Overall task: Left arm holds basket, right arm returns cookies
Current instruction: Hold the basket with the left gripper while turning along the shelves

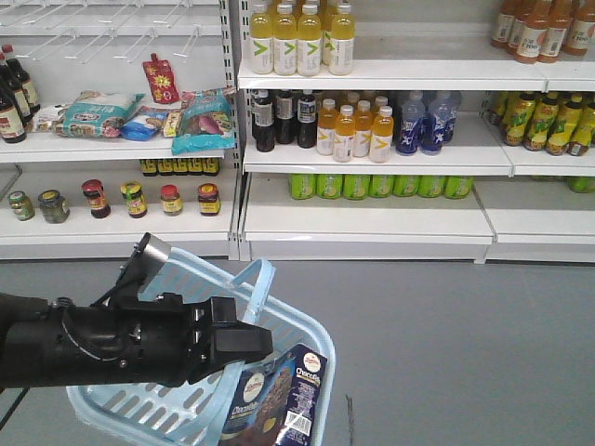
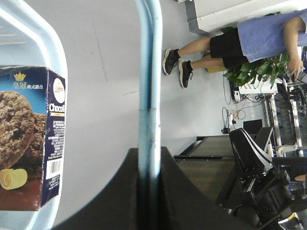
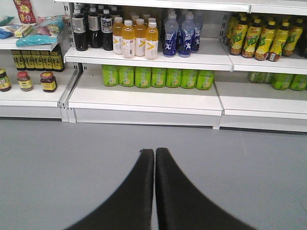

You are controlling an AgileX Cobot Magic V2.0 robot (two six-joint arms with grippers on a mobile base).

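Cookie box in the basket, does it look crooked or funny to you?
A little. The cookie box isn't lying flat: it stands tilted, leaning against one end of the blue basket. It looks whole, not crushed, and nothing has spilled. The left claw is shut on the basket's handle.

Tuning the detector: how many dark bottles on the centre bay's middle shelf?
3 dark bottles, side by side at the left end of that shelf, the last beside the orange bottles. More may hide behind.
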